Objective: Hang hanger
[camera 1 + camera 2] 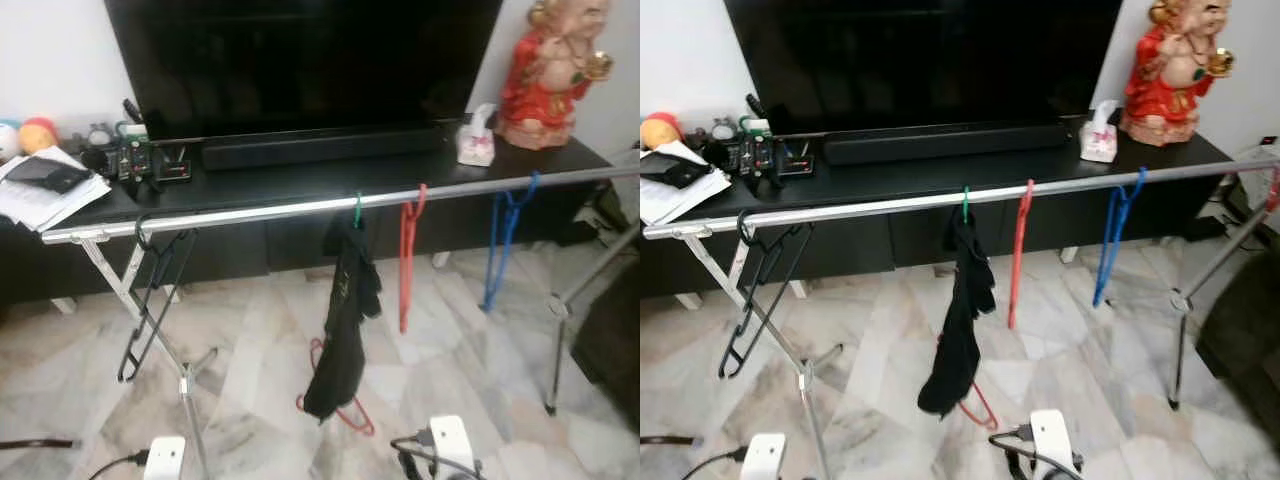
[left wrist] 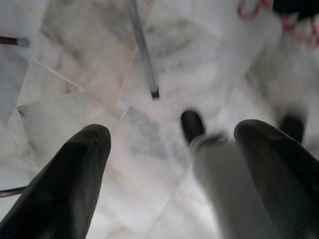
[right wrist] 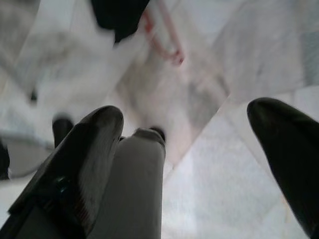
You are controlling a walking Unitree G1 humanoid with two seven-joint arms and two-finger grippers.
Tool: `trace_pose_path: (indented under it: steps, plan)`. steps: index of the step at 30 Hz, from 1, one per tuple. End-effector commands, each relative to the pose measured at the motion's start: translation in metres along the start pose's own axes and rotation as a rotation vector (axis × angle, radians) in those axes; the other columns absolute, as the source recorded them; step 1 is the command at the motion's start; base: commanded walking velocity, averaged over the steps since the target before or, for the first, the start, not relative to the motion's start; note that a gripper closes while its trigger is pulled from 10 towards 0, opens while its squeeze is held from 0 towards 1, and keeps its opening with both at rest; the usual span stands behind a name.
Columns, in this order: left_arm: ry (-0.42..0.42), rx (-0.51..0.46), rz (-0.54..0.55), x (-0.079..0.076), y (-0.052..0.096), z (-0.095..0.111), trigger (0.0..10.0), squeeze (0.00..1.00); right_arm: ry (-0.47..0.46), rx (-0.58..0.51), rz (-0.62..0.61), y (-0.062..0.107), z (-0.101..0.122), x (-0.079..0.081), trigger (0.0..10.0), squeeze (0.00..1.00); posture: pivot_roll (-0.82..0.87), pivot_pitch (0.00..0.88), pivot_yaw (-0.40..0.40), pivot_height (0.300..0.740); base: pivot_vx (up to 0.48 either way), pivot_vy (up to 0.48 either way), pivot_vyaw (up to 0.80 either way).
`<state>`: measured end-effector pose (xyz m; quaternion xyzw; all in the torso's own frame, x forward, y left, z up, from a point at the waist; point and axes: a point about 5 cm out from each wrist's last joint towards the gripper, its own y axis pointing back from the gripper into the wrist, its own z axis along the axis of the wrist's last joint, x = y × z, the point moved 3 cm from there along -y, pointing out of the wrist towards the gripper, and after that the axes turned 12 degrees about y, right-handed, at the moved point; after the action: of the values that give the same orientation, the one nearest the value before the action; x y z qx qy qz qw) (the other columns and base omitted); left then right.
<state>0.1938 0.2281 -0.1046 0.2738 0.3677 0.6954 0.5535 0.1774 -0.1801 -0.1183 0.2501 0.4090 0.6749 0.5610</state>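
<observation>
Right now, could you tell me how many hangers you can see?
5: black hanger at the rail's left end, green hanger holding a dark garment, red hanger, blue hanger, and another red one on the floor.

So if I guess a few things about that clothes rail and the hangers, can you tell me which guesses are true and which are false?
1. A black garment hangs from the rail on a green hanger. True.
2. The blue hanger lies on the floor. False: it hangs on the rail, towards the robot's right; the one lying on the floor is a red hanger.
3. A black hanger hangs near the rail's left end. True.
4. The left gripper holds a hanger. False: its fingers are apart with nothing between them, above the marble floor.
5. The statue beside the television is green. False: it is red and gold.
</observation>
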Motion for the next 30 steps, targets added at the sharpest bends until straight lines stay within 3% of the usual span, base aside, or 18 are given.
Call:
trace_pose_path:
  steps: [1, 30]
  plan:
    - [0.0, 0.048, 0.014, 0.0037, 0.0024, -0.0153, 10.0, 0.0, 0.01, -0.034, -0.013, -0.0018, 0.0122, -0.0055, 10.0, 0.0, -0.12, 0.0, -0.002, 0.74, -0.247, 0.0, 0.0]
    - [0.004, 0.054, 0.009, 0.0027, 0.0026, -0.0173, 10.0, 0.0, -0.002, -0.047, -0.007, -0.0027, 0.0166, -0.0027, 10.0, 0.0, -0.11, 0.0, -0.005, 0.74, -0.252, 0.0, 0.0]
